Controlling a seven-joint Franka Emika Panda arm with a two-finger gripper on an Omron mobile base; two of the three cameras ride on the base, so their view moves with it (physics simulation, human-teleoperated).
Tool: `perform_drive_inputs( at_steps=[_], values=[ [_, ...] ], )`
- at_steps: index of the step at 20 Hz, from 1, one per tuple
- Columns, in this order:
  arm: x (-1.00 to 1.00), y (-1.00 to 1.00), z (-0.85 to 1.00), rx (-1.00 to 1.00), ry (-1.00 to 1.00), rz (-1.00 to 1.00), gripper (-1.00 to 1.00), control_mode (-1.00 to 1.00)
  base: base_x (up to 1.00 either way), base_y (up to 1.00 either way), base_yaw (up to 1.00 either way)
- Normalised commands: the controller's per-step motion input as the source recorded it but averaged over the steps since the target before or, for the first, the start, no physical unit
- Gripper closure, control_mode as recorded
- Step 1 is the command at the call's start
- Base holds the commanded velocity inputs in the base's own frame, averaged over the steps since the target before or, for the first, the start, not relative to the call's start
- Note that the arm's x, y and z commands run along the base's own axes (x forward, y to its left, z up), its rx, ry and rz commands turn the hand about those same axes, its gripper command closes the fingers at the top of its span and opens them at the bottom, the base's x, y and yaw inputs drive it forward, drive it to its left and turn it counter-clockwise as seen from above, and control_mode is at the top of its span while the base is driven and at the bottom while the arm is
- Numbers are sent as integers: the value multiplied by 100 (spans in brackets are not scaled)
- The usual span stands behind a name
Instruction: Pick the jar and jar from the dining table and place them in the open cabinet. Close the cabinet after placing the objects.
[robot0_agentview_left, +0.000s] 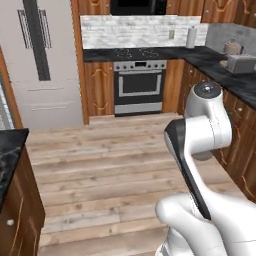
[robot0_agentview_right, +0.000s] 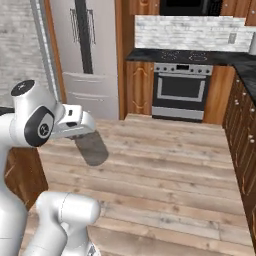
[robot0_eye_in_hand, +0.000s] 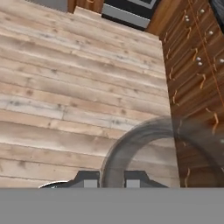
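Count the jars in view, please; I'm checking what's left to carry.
1: the jar hangs in the grasp of the gripper, over the wooden floor. Another may be hidden.

Arm casing (robot0_agentview_left: 210, 130): glossy white, rounded segments, smooth, no cables showing.
Joint cap (robot0_agentview_left: 207, 90): dark grey disc with a lighter ring, set in the top of a white cylinder.
Link inlay (robot0_agentview_left: 186, 165): black band running along the side of a white link.
Side joint (robot0_agentview_right: 41, 127): round black face with a small grey mark at its centre.
Wrist block (robot0_agentview_right: 75, 116): white, boxy, small dark square on its face.
Fingers (robot0_eye_in_hand: 89, 180): two small dark grey tips, squared, light patches on top.
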Motion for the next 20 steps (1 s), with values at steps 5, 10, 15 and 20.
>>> perform_drive_inputs(
  at_steps=[5,10,15,20],
  values=[
    [0,0,0,0,0,0,100,100,98,32,-33],
    [0,0,0,0,0,0,100,100,99,28,-29],
    [0,0,0,0,0,0,100,100,99,27,-27],
    [0,0,0,0,0,0,100,100,100,41,-29]
  ],
)
